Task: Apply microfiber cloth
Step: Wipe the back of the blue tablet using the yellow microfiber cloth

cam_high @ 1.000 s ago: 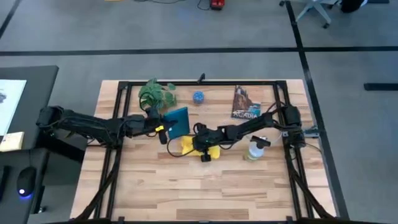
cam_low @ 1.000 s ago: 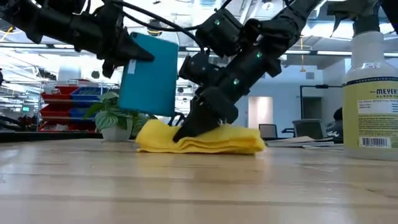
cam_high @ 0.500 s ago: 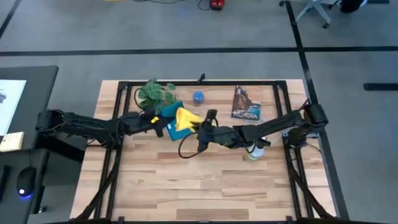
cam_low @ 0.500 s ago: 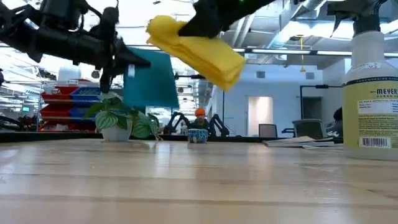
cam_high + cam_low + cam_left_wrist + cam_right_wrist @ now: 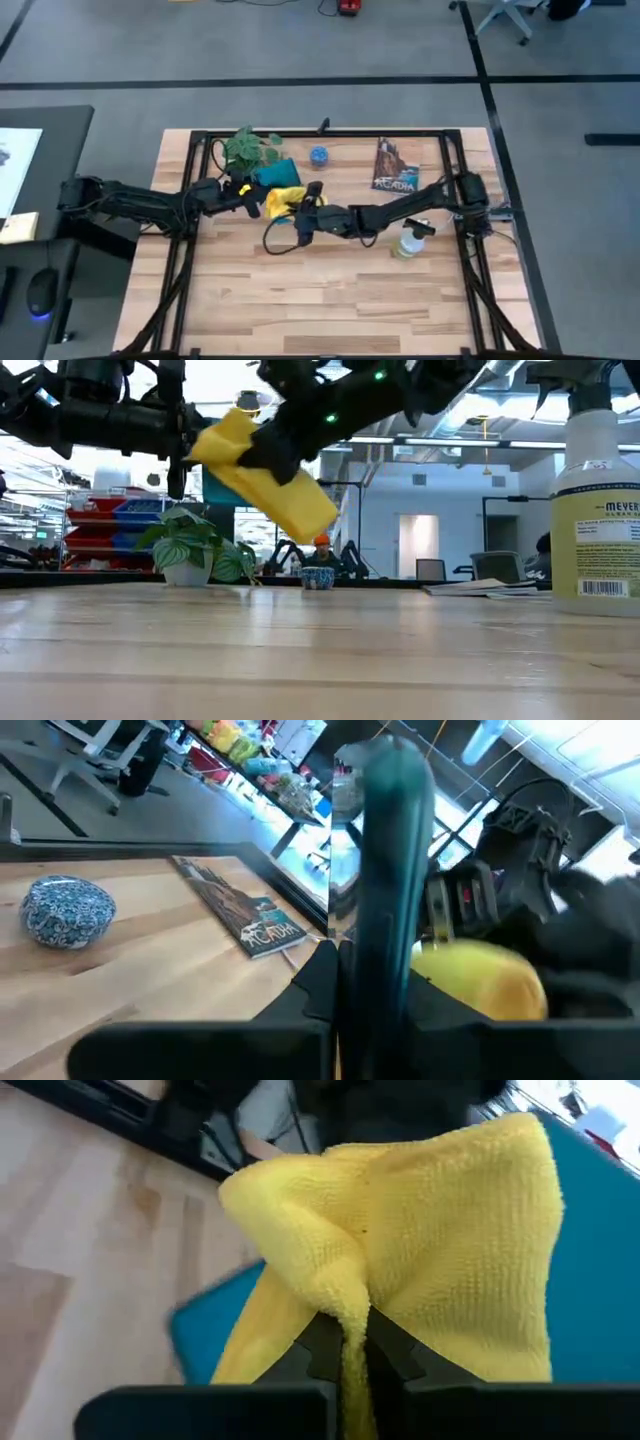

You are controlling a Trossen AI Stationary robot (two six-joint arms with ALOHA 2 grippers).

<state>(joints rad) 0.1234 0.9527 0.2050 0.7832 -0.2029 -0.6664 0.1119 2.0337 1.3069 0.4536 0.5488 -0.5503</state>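
"MEYER" on spray bottle (image 5: pixel 597 500); "ACADIA" on book (image 5: pixel 250 920)

The microfiber cloth (image 5: pixel 440 1240) is a soft, nubbly yellow fabric, matt and thickly folded. The tablet (image 5: pixel 390 890) beside it has a smooth teal shell with a slight sheen. The surface (image 5: pixel 330 300) is pale planked wood, lightly glossy. The spray bottle (image 5: pixel 597 500) is clear plastic with a paper label. The book (image 5: pixel 240 915) has a glossy printed cover. The arms are matt black.

Both arms: matte black, jointed segments. Left arm (image 5: pixel 140 203) carries a small yellow mark near its wrist. Right arm (image 5: pixel 400 210) shows green indicator lights and a looping black cable (image 5: pixel 280 238).
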